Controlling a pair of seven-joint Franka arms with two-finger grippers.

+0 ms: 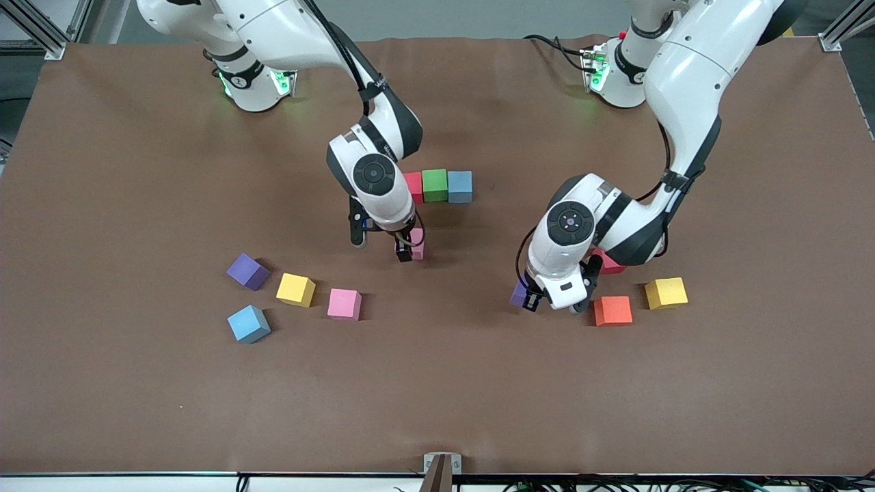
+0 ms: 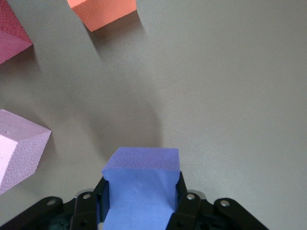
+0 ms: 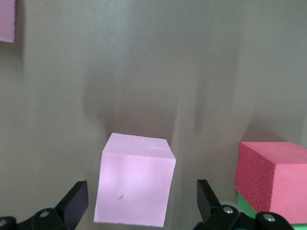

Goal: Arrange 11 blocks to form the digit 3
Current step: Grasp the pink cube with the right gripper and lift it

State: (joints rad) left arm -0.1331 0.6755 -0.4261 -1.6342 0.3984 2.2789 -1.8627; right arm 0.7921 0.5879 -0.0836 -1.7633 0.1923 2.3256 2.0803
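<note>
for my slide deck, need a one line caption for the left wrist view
Left claw shut on a purple block above the table, orange block nearby.

Both arms reach down from their bases toward the middle of the surface [image 1: 137,410], wrists bent downward. The left end effector [image 1: 530,301] has its fingers clamped together on a purple block [image 2: 141,187]. The right end effector [image 1: 403,254] hangs low, fingers spread wide around a pink block [image 3: 135,179].
</note>
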